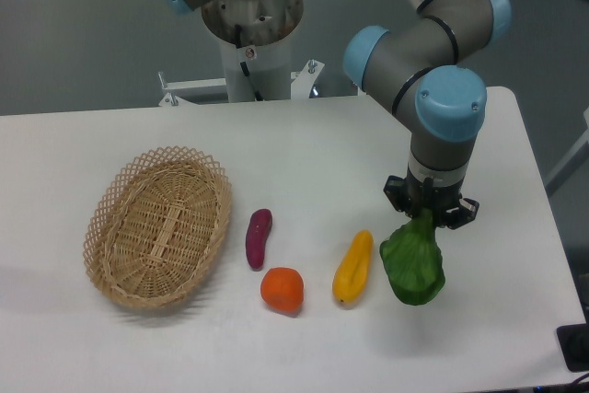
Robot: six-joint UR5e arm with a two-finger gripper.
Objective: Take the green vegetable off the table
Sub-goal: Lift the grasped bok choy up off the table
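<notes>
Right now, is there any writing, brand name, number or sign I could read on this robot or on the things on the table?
None can be read.
A small red-and-white sticker sits on the robot's white base column; its marks are too small and blurred to read.
The arm, wicker basket, green vegetable and the other toy foods show no lettering.

Single grey arm [433,39] with light blue joint caps, entering from upper right, folded at the elbow and turned straight down through the wrist [448,108]. Second blue-capped joint and pale round base column at upper centre. Black two-finger gripper [429,212] at the end of the vertical wrist, pointing down, fingers closed on the pale stalk of the green vegetable [413,262], leaves hanging below. Fingertips mostly hidden by the mounting and the stalk.
</notes>
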